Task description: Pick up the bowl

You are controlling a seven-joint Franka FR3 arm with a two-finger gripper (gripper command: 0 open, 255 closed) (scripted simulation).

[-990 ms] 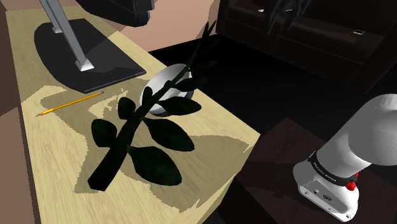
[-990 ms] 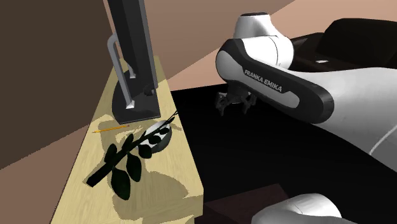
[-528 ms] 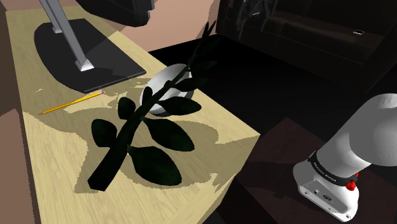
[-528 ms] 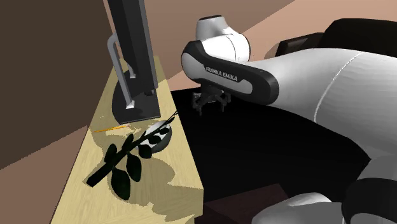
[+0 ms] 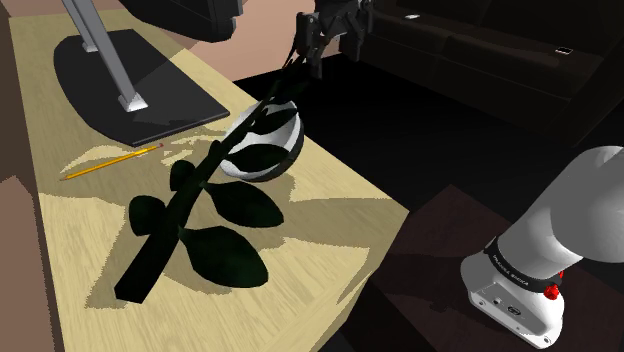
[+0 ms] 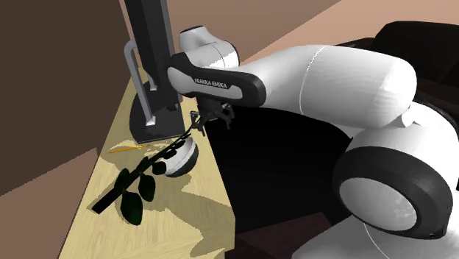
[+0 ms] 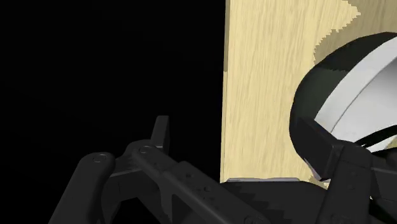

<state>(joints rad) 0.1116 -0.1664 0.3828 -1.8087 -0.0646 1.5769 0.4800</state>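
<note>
The gripper (image 5: 310, 52) hovers just past the desk (image 5: 90, 215) edge, jaws apparently wide apart. The white bowl (image 5: 262, 145) lies tipped near that edge under a dark leafy branch (image 5: 228, 255). Snagging the branch could roll the bowl off.

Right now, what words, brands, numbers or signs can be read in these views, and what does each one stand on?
"FRANKA EMIKA": white letters on the dark band of the arm's forearm link, in the second exterior view.
Small print on the dark ring of the arm's lower joint, in the shoulder view: too small to read.
The bowl and the pencil: no writing on either.
</note>
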